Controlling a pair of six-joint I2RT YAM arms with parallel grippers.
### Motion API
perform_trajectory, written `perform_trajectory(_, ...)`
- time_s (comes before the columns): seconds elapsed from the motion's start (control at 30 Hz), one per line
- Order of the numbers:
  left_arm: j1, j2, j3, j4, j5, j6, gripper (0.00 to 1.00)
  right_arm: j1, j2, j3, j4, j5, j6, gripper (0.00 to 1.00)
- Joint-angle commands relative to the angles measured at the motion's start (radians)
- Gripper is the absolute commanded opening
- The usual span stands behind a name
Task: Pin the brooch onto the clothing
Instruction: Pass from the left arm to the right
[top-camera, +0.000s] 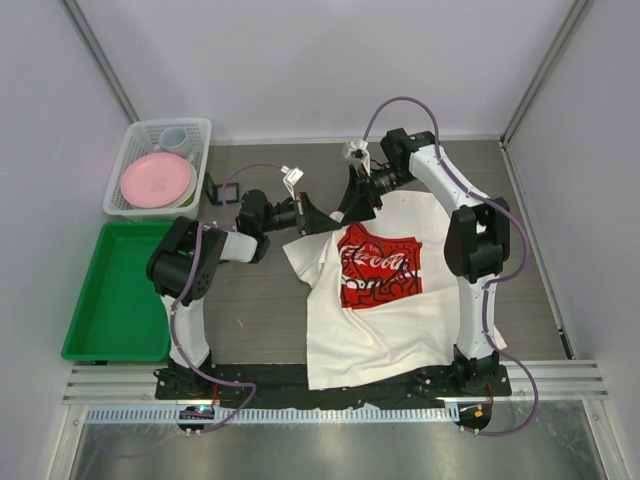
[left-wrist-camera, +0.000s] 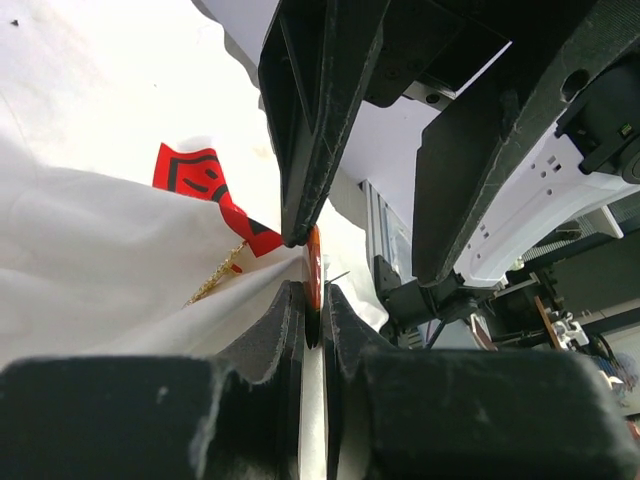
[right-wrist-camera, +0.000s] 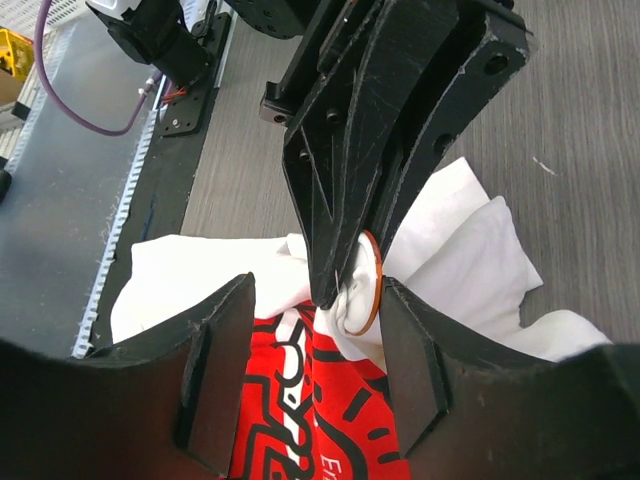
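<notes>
— What did the left pincer (right-wrist-camera: 350, 272) have hold of?

— A thin round brooch with an orange rim (left-wrist-camera: 314, 258), seen edge-on from the left wrist. The two fingers were closed almost together on it. A fold of white cloth was gathered against the disc at their tips.

— And the right pincer (top-camera: 352, 208)?

— Its jaws stood well apart and gripped nothing. They straddled the left pincer's tips and the brooch, one finger on either side. I could not tell whether either finger touched the cloth.

— Where was the garment?

— The white short-sleeved T-shirt (top-camera: 370, 335) lay on the grey wood-grain worktop (top-camera: 250, 310) between the two arms, hem towards their bases. Its red square chest print with white script (top-camera: 378, 265) faced up. Seen from above, both pincers met just beyond the print's upper left corner, at the bunched upper edge of the shirt.

— What else was on the worktop?

— To the left, well apart from the shirt, stood a white plastic basket (top-camera: 133, 135) holding a pink plate (top-camera: 157, 180). Nearer the arms was a green tray (top-camera: 110, 300).
</notes>
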Motion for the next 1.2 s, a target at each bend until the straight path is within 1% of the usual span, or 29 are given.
perform_trajectory(0.0, 0.009, -0.049, -0.008, 0.069, -0.052, 0.023, 0.0, -0.023, 0.009, 0.018, -0.19, -0.02, 0.083, 0.58)
perform_trajectory(0.17, 0.004, -0.052, -0.008, 0.062, -0.055, 0.029, 0.0, -0.047, 0.006, 0.031, -0.117, 0.009, 0.172, 0.58)
perform_trajectory(0.2, 0.004, -0.052, -0.006, 0.063, -0.055, 0.029, 0.0, -0.046, 0.002, 0.023, -0.094, 0.014, 0.221, 0.59)
perform_trajectory(0.3, 0.0, -0.048, 0.0, 0.063, -0.058, 0.027, 0.0, -0.043, -0.015, -0.002, -0.023, 0.012, 0.269, 0.6)
perform_trajectory(0.33, -0.003, -0.048, 0.003, 0.063, -0.056, 0.027, 0.0, -0.041, -0.018, -0.008, -0.003, 0.012, 0.319, 0.6)
perform_trajectory(0.4, -0.005, -0.046, 0.006, 0.063, -0.055, 0.026, 0.0, -0.029, -0.023, -0.023, 0.084, 0.023, 0.397, 0.61)
perform_trajectory(0.43, -0.007, -0.045, 0.007, 0.063, -0.056, 0.026, 0.0, -0.026, -0.026, -0.028, 0.115, 0.032, 0.466, 0.61)
perform_trajectory(0.47, -0.007, -0.045, 0.009, 0.062, -0.055, 0.024, 0.0, -0.023, -0.032, -0.049, 0.192, 0.059, 0.513, 0.61)
perform_trajectory(0.5, -0.005, -0.046, 0.009, 0.063, -0.055, 0.023, 0.0, -0.021, -0.049, -0.063, 0.236, 0.069, 0.548, 0.61)
perform_trajectory(0.53, -0.007, -0.046, 0.009, 0.065, -0.055, 0.023, 0.0, -0.021, -0.061, -0.081, 0.285, 0.075, 0.626, 0.61)
perform_trajectory(0.57, -0.007, -0.046, 0.009, 0.065, -0.052, 0.021, 0.0, -0.02, -0.071, -0.115, 0.357, 0.075, 0.645, 0.61)
perform_trajectory(0.67, -0.007, -0.049, 0.009, 0.068, -0.055, 0.02, 0.0, -0.014, -0.095, -0.153, 0.415, 0.069, 0.671, 0.61)
perform_trajectory(0.87, -0.007, -0.048, 0.006, 0.072, -0.053, 0.012, 0.0, -0.004, -0.106, -0.172, 0.432, 0.044, 0.66, 0.51)
perform_trajectory(0.97, -0.008, -0.049, 0.003, 0.075, -0.055, 0.014, 0.0, -0.004, -0.106, -0.172, 0.436, 0.04, 0.662, 0.43)
perform_trajectory(1.07, -0.008, -0.048, 0.0, 0.078, -0.056, 0.011, 0.0, -0.004, -0.106, -0.17, 0.439, 0.04, 0.66, 0.3)
perform_trajectory(1.17, -0.007, -0.051, -0.002, 0.077, -0.056, 0.012, 0.0, -0.003, -0.109, -0.18, 0.437, 0.043, 0.651, 0.22)
